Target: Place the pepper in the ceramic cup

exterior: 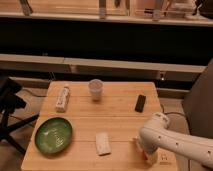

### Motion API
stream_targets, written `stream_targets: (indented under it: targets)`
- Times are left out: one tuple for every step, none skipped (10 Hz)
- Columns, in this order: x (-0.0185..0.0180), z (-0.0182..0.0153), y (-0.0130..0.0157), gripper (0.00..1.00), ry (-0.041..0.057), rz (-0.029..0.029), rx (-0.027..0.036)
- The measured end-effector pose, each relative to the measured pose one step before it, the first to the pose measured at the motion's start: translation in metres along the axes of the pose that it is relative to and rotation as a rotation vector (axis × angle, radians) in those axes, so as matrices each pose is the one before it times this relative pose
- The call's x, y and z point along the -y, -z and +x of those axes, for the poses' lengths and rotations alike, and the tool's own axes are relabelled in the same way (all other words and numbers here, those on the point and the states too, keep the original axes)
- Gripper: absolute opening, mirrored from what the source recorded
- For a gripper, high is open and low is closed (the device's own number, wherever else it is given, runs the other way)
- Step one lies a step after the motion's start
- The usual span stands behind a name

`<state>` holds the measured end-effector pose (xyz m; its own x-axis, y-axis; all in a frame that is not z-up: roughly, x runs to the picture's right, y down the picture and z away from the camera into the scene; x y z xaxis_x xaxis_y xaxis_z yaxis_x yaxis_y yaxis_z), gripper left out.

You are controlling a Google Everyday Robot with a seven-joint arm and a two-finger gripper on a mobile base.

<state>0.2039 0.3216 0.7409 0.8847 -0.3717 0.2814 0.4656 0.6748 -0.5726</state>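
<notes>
Gripper: the gripper [145,151] is low over the near right corner of the table [120,122], at the end of the white arm that reaches in from the right. Its jaws are spread wide and grip nothing.
Pepper: the pepper [140,147] lies on the wood at that same corner, right at the gripper and partly hidden by the arm. Whether the jaws straddle it or sit just beside it, I cannot tell.
White packet: the white packet [103,143] lies flat near the middle of the near edge.
Green plate: the green plate [53,135] sits by the near left corner.
Black block: the black block [141,103] is toward the far right side.
White bottle: the white bottle [62,97] lies on its side toward the far left.
Ceramic cup: the ceramic cup [95,89] stands upright near the middle of the far edge, well apart from the pepper.
Progress: early, by my reading. The pepper is not grasped or lifted. Left to do: close on it, raise it, carry it across to the cup and drop it in.
</notes>
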Motion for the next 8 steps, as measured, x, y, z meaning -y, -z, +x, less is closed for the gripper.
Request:
stream_targets:
  targets:
    - [0.00046, -0.00033, -0.00004, 0.8, 0.00191, -0.00121, 0.00068]
    - [0.00025, -0.00084, -0.00056, 0.8, 0.00192, -0.00189, 0.00157]
    - [0.00037, -0.00051, -0.00006, 0.8, 0.00144, -0.0011, 0.0004]
    - [-0.00016, -0.00096, -0.00068, 0.8, 0.00226, -0.00225, 0.00142]
    - [-0.00018, -0.00073, -0.0005, 0.8, 0.00243, -0.00165, 0.00103]
    - [-0.00015, -0.00042, -0.00049, 0.8, 0.00112, -0.00136, 0.00092]
    - [0.00055, -0.00098, -0.00055, 0.79, 0.00247, -0.00067, 0.00182]
    - [0.00053, 0.00003, 0.00019, 0.74, 0.00112, -0.00022, 0.00015]
